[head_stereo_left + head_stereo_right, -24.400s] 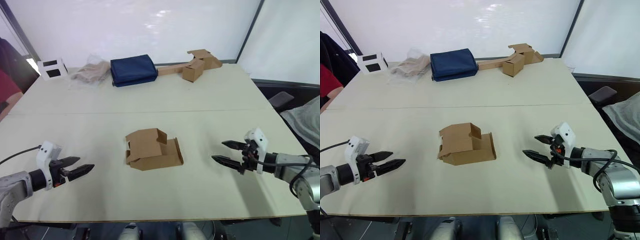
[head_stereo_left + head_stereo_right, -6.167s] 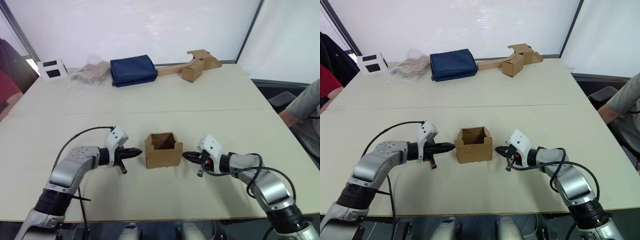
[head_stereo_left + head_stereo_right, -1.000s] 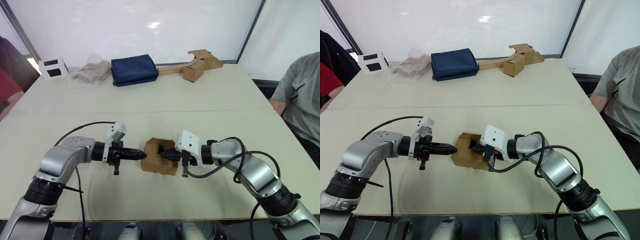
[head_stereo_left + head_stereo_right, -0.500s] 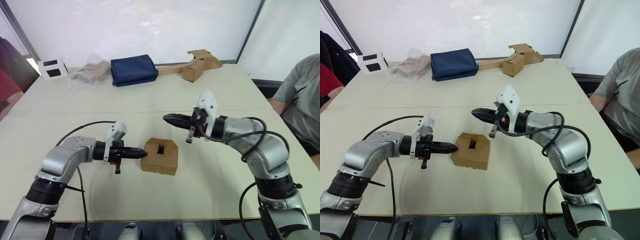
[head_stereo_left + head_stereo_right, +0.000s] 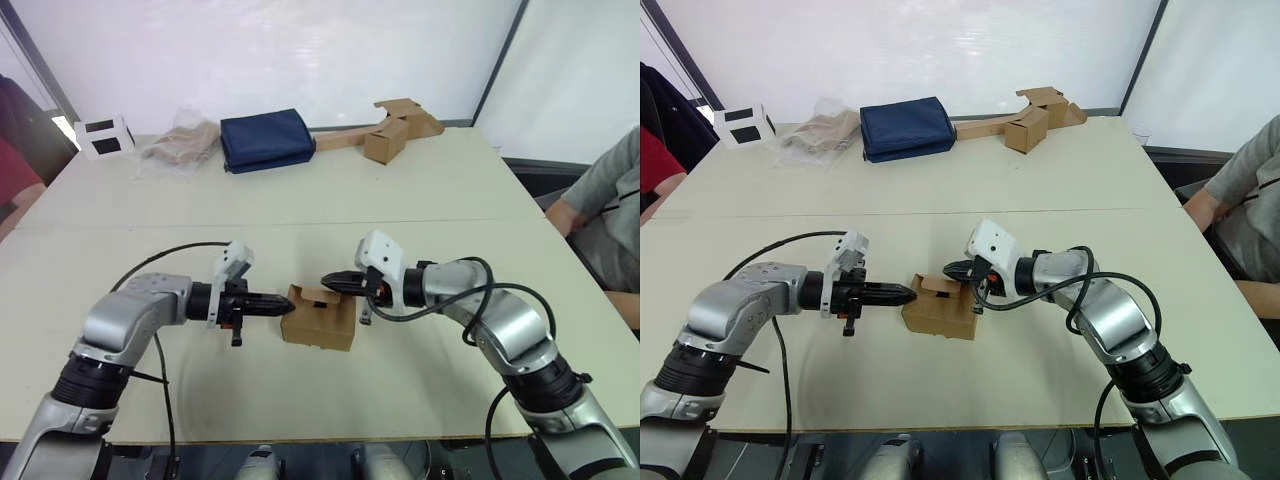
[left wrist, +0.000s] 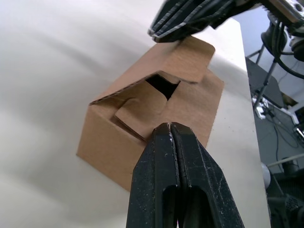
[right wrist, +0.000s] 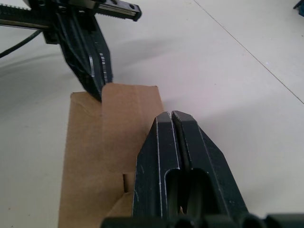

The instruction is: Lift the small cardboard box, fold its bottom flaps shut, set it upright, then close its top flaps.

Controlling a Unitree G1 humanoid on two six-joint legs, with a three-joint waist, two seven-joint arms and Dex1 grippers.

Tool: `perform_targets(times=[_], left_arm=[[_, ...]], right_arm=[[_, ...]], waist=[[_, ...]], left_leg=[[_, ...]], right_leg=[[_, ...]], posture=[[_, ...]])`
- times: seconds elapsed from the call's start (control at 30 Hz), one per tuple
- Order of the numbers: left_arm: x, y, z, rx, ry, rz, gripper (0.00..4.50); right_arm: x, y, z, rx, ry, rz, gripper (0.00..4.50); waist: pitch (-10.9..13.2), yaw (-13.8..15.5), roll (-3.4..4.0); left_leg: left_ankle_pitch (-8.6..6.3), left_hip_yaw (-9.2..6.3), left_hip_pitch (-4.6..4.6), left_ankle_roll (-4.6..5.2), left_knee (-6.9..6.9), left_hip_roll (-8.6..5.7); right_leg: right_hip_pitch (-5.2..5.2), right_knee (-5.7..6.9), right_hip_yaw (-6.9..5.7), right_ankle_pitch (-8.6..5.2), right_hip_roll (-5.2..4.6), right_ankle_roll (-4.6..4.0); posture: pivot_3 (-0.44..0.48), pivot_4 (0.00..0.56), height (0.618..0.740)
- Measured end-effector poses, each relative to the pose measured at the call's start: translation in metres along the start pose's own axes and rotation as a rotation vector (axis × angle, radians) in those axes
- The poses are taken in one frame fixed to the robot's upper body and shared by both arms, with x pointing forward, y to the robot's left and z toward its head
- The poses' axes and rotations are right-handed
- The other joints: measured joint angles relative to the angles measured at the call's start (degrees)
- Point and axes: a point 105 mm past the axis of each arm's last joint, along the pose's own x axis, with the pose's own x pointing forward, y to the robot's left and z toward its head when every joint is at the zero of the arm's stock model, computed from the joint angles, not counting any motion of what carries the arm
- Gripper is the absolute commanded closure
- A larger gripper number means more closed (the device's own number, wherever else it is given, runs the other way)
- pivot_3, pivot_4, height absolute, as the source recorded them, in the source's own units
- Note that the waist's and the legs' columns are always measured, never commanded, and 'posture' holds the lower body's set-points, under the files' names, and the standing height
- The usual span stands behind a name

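A: Where is the box (image 5: 320, 319) sitting?
B: On the table (image 5: 420, 190), near the front middle, upright, between the two end effectors.

A: Top flaps (image 6: 186, 58)?
B: Not closed. The tabbed flap is leaning over the opening; a dark gap is showing beneath it in the left wrist view. A side flap is lying folded inward.

A: Left end effector (image 5: 287, 308)?
B: Fingers pressed together, gripping nothing, tip touching the box's left upper edge.

A: Right end effector (image 5: 330, 281)?
B: Also pressed together, gripping nothing, tip resting on the tabbed flap from the right.

A: Surroundings?
B: A navy bag (image 5: 266, 139) and a cardboard cluster (image 5: 398, 126) are lying at the far edge, side by side.
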Motion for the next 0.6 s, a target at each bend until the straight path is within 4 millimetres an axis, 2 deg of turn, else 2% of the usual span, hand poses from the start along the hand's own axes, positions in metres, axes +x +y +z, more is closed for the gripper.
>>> perform_targets(times=[0.23, 0.6], left_arm=[[0.0, 0.013, 0.02, -0.004, -0.076, 0.034, 4.49], [0.027, 0.022, 0.014, 0.029, -0.079, 0.038, 4.49]], right_arm=[[0.001, 0.005, -0.006, 0.008, 0.018, 0.012, 4.5], [0.001, 0.009, -0.005, 0.002, 0.017, 0.014, 4.5]], waist=[[0.0, -0.01, -0.01], [0.0, 0.01, -0.01]], left_leg=[[0.0, 0.01, -0.01, 0.0, 0.0, 0.0], [0.0, 0.0, -0.01, 0.0, 0.01, 0.0]], right_leg=[[-0.01, -0.01, 0.0, 0.0, 0.0, 0.0], [-0.01, -0.01, 0.0, 0.0, -0.01, 0.0]], posture=[[0.0, 0.15, 0.74], [0.0, 0.15, 0.74]])
